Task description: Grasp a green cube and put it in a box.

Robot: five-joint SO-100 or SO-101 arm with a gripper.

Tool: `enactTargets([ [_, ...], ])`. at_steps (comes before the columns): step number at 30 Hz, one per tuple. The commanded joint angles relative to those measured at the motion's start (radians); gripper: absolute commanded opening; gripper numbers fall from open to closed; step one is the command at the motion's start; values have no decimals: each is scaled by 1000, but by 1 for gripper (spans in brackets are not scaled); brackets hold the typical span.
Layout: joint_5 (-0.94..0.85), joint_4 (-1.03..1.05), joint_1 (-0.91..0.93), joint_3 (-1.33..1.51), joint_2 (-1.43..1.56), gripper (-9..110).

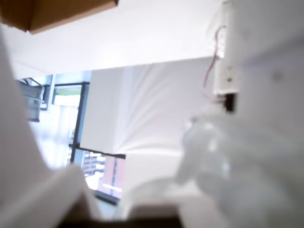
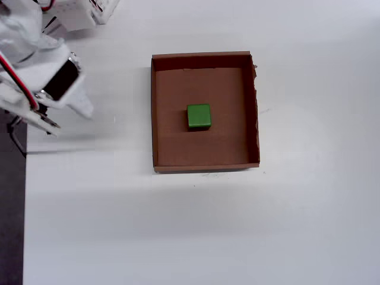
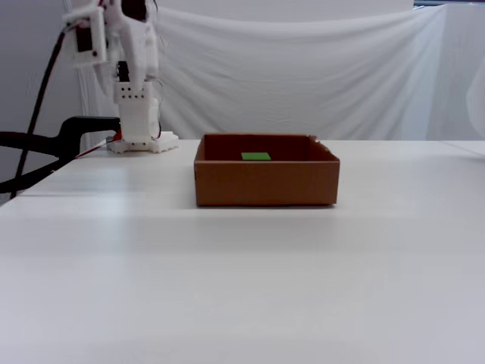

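Note:
The green cube (image 2: 198,116) lies inside the brown cardboard box (image 2: 205,59), near its middle, on the white table. In the fixed view only the cube's top (image 3: 255,157) shows over the box's front wall (image 3: 265,184). My gripper (image 2: 72,119) is drawn back at the far left of the overhead view, well away from the box, with its jaws apart and nothing between them. In the wrist view a corner of the box (image 1: 61,12) shows at the top left; the cube is out of that view.
The white arm (image 3: 129,68) stands folded on its base (image 3: 142,144) at the back left. A black clamp and cable (image 3: 45,144) hang at the table's left edge. A white cloth (image 3: 303,76) hangs behind the table.

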Motion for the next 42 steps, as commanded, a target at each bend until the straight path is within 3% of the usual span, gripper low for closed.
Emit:
enactTargets([
  [1, 3, -41, 66, 213, 184, 22],
  [8, 5, -51, 100, 643, 580, 22],
  [18, 8, -107, 135, 1026, 983, 22],
  [42, 14, -57, 204, 1045, 1094, 22],
])
